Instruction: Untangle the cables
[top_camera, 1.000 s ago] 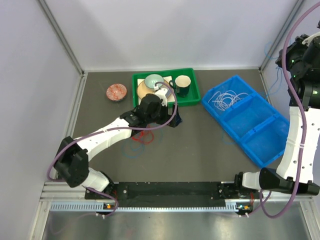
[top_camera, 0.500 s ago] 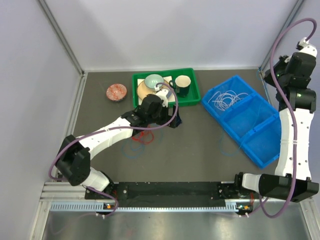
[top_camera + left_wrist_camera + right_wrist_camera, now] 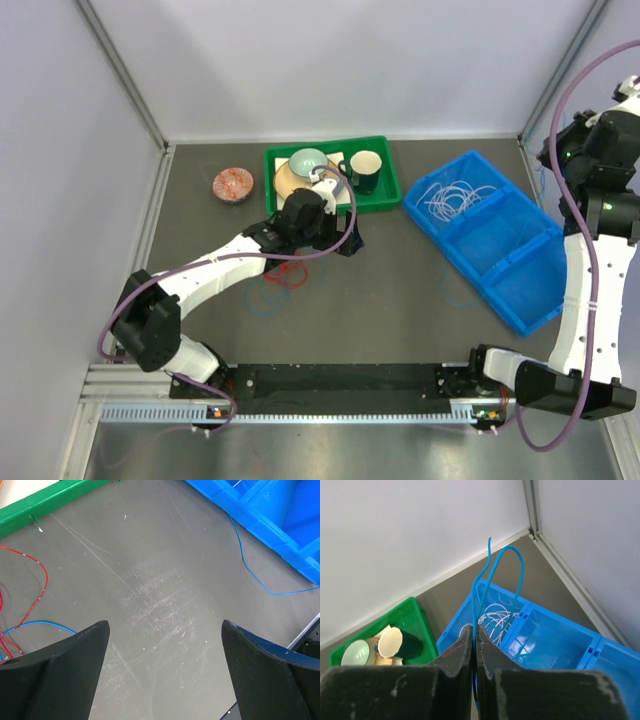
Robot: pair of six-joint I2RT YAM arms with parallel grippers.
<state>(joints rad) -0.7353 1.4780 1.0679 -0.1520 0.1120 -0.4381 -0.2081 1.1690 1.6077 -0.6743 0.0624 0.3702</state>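
My right gripper [image 3: 475, 630] is raised high by the right wall and shut on the blue cable [image 3: 521, 570], which loops above its tips. It hangs above the blue bin [image 3: 555, 630]. Part of the blue cable [image 3: 245, 565] trails over the table beside the bin. The white cable [image 3: 450, 197] lies coiled in the bin's far compartment. The red cable [image 3: 292, 270] lies in loose loops on the table under my left arm, with a blue loop beside it. My left gripper [image 3: 165, 625] stands wide open over bare table, with nothing between its fingers.
A green tray [image 3: 385, 200] at the back holds a bowl, a plate and a mug. A small reddish dish [image 3: 232, 184] sits to its left. The blue bin [image 3: 520, 300] has three compartments and lies askew at the right. Grey walls close in the left, back and right.
My right arm has swung about near the right wall with the blue cable still pinched, ending a little lower. The left arm has not moved.
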